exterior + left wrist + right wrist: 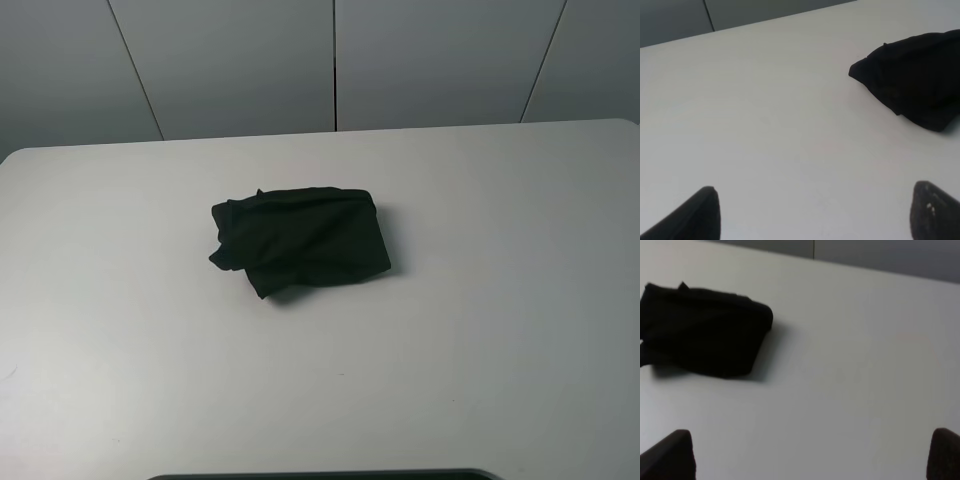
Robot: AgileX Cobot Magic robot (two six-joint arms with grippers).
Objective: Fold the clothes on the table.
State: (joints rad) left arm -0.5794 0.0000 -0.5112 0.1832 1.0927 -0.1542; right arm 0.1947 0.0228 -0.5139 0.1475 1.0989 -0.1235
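This looks like a lab or test room, not a home. A plain white desk [480, 330] fills the space, bare apart from one black garment [300, 242]. Well beyond each pincer rise flat grey wall panels [430, 60] with thin dark seams, giving a stark, staged look.

Picture edges cut off both arms' jaws, and the black garment [912, 85] in both wrist views.

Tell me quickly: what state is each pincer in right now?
Left pincer: open, holding nothing, away from the cloth.
Right pincer: open, holding nothing.
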